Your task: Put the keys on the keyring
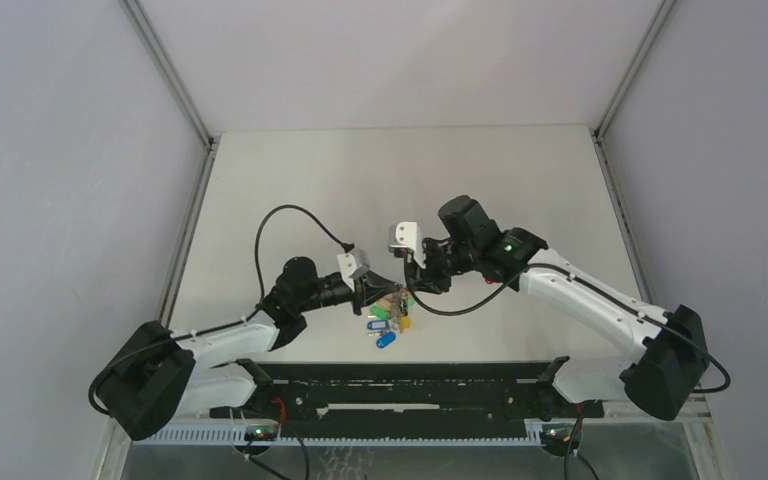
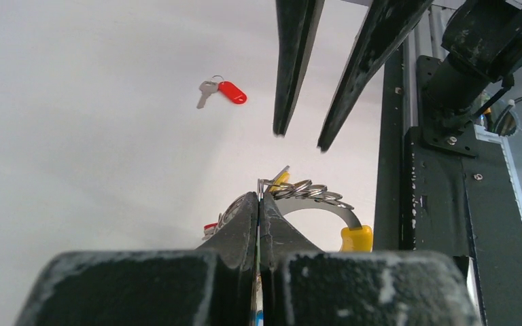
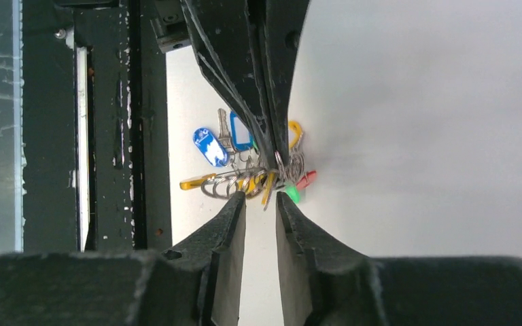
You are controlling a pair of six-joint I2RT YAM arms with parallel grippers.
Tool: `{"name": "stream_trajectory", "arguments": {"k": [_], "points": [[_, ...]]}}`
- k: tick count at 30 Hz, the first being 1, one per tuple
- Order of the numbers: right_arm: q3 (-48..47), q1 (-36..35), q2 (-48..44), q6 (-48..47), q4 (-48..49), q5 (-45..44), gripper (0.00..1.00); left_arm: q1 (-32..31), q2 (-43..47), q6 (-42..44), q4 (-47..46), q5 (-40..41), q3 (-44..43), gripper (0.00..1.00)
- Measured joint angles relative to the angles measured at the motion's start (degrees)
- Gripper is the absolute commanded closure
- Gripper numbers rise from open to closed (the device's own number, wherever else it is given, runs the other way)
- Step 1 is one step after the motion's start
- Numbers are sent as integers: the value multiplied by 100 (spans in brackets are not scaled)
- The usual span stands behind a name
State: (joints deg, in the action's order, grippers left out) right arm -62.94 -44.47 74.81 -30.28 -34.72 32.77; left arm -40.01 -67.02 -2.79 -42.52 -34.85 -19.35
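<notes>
The keyring (image 2: 326, 209) is a grey metal band with a yellow end and several small split rings on it. My left gripper (image 2: 258, 198) is shut on it and holds it well above the table. The bunch of blue, yellow, red and green-headed keys (image 3: 241, 146) hangs from it, and also shows in the top view (image 1: 390, 315). My right gripper (image 3: 260, 200) is open and empty, its tips right at the bunch, facing the left gripper (image 1: 378, 293). One red-headed key (image 2: 224, 91) lies loose on the table beyond. I cannot pick out a loose yellow-headed key.
The black rail (image 1: 400, 375) of the arm mounts runs along the near edge, close in front of the bunch. A black cable (image 1: 280, 215) loops above the left arm. White enclosure walls stand at the left, right and back of the table (image 1: 360, 170).
</notes>
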Motion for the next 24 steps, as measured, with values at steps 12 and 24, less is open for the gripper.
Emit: {"name": "stream_trajectory", "arguments": {"k": [12, 24], "points": [[1003, 890, -516, 2026, 1314, 428, 71, 0, -575, -647, -1493, 177, 466, 100], [1043, 695, -109, 3038, 1978, 103, 71, 0, -1080, -1110, -2100, 417, 468, 100]]}}
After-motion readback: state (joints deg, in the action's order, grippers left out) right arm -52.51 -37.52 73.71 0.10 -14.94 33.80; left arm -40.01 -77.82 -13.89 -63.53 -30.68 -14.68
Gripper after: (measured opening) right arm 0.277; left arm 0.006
